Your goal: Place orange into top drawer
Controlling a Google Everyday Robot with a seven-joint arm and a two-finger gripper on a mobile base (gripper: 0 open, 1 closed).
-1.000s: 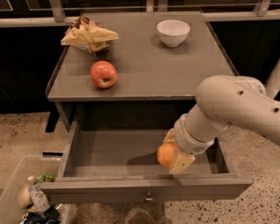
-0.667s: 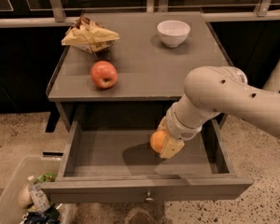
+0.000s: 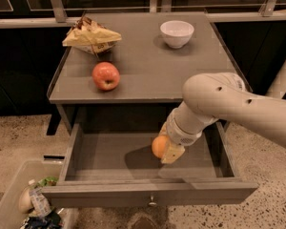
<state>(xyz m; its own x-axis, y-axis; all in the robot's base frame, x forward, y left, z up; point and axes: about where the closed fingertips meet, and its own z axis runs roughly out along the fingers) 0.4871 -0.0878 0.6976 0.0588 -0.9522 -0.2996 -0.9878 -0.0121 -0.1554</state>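
Grey drawer, change: the top drawer [image 3: 148,192] stood pulled out just as it had a second before, its knob [image 3: 152,203] facing the camera.
Orange, change: the orange [image 3: 157,147] had shifted left and slightly toward the drawer's back, from a little further right to just right of the middle.
Arm, change: the arm [image 3: 229,101] had swung left with it, so its bulky elbow link sat further in over the table's front right corner.
Unchanged: the apple [image 3: 106,76], the white bowl [image 3: 177,33] and the crisp packet [image 3: 91,36] lay where they had been on the table [image 3: 148,75].
Arm pose: it entered from the right edge, ran left, bent downward at the elbow and dropped its wrist past the table's front edge into the open drawer.
Gripper: the gripper [image 3: 164,148] hung inside the drawer, right of centre, pointing down.
Jaws: closed around the orange; one cream finger [image 3: 173,153] pressed its right side.
Orange, place: held within the drawer, a shadow on the floor to its left; contact with that floor could not be told.
Bin: a clear bin [image 3: 9,190] of litter stood at the drawer's left front corner.
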